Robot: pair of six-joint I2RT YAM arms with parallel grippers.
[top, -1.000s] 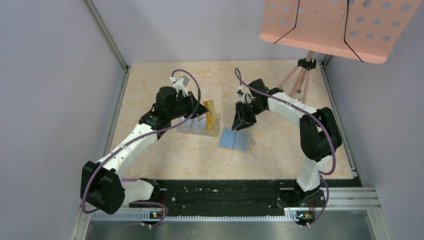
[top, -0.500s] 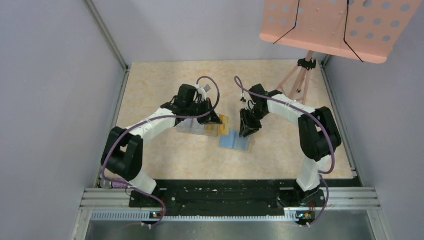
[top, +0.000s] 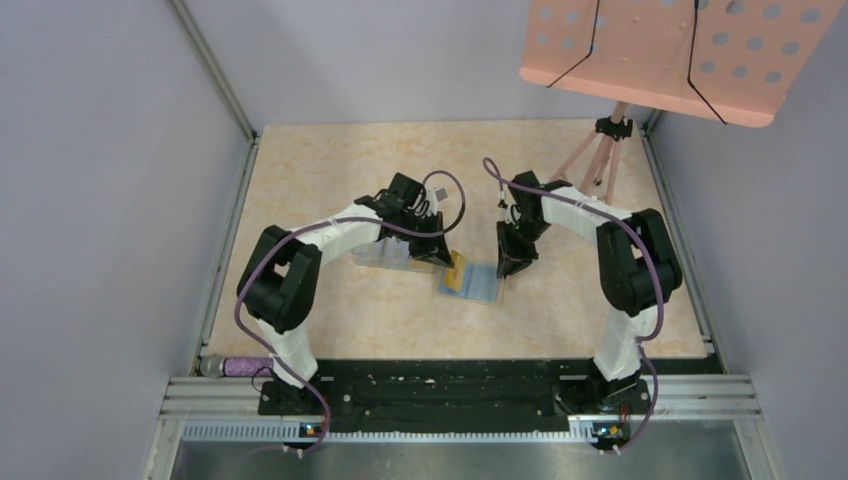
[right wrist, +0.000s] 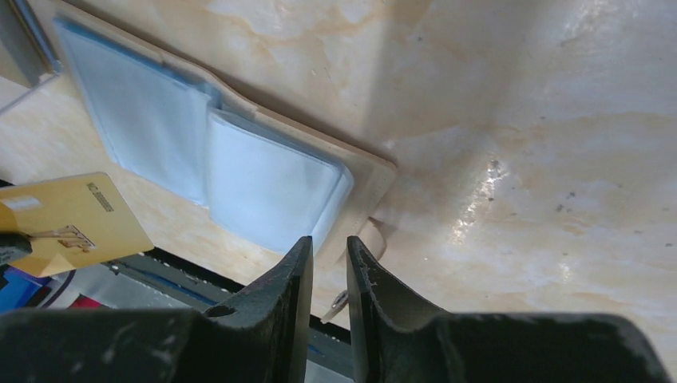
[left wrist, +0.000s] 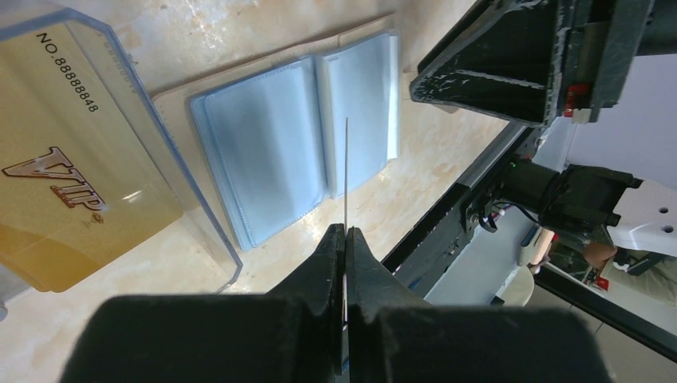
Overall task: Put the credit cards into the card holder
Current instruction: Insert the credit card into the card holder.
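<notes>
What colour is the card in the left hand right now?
Yellow-orange card, gripped by the left hand; clearest in the right wrist view.

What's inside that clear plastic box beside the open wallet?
A gold card printed VIP lies in the clear box. Whether more cards sit beneath it cannot be seen, because it covers the bottom.

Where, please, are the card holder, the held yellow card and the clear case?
card holder [right wrist: 267, 187]: right wrist view, its blue-grey inner pocket.
yellow card [right wrist: 76, 223]: right wrist view, middle of its face.
clear case [left wrist: 180, 187]: left wrist view, its blue-tinted side wall.
</notes>
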